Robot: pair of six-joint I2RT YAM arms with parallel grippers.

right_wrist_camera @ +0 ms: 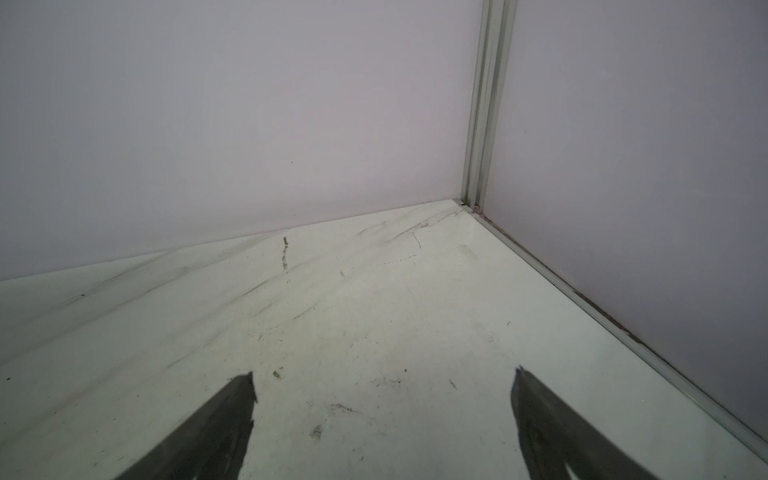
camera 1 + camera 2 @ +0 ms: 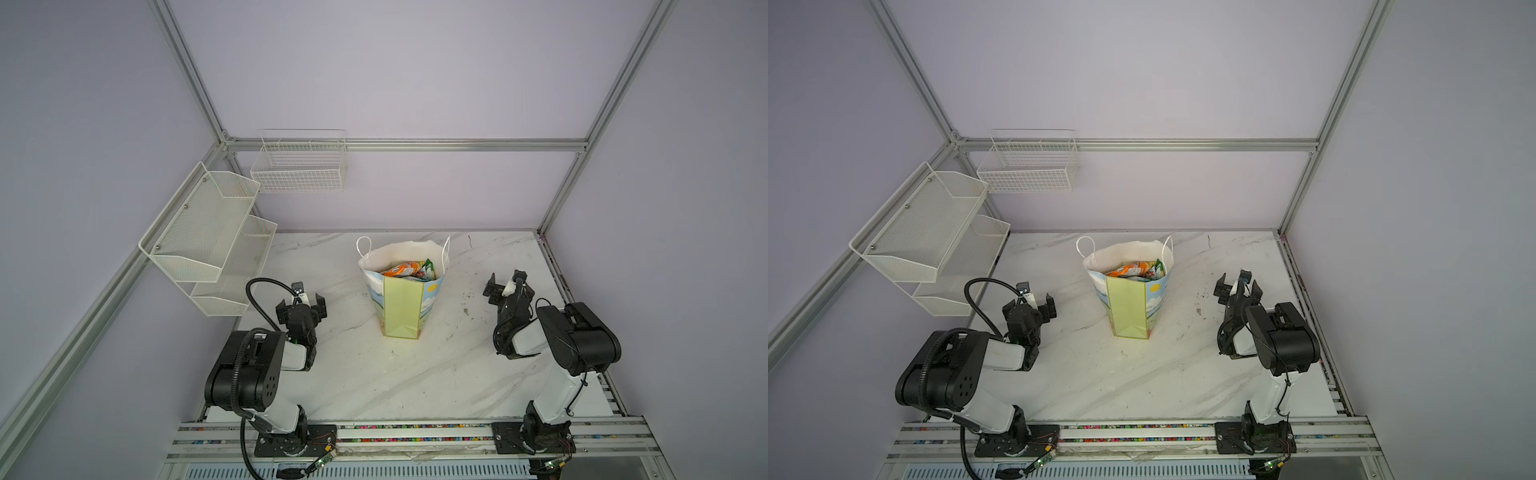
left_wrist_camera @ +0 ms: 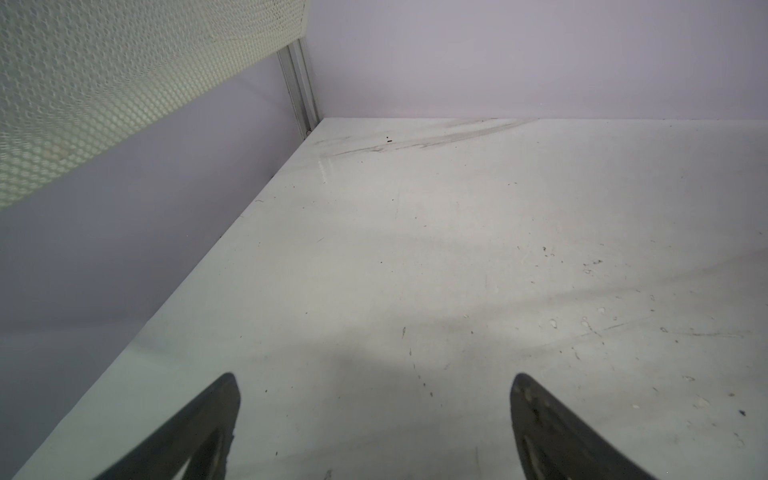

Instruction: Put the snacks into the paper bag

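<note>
Mesh shelves (image 2: 208, 232): white perforated metal, fixed to the left wall, with nothing in them.
Left gripper (image 2: 301, 306): jaws spread wide with nothing between them, low over the worktop (image 2: 415, 374), well apart from the bag on its right.
Paper bag (image 2: 401, 309): stands upright between the two arms with its mouth open upward. It is stiff paper, with a pale yellow-green side panel and white cord handles.
Snacks (image 2: 409, 269): crinkly orange and green packets piled inside the bag, just below the rim. None lie on the marbled worktop.
Right gripper (image 2: 508, 286): jaws spread, holding nothing, about as far from the bag as the left one.
Judgement: packing looks finished.
</note>
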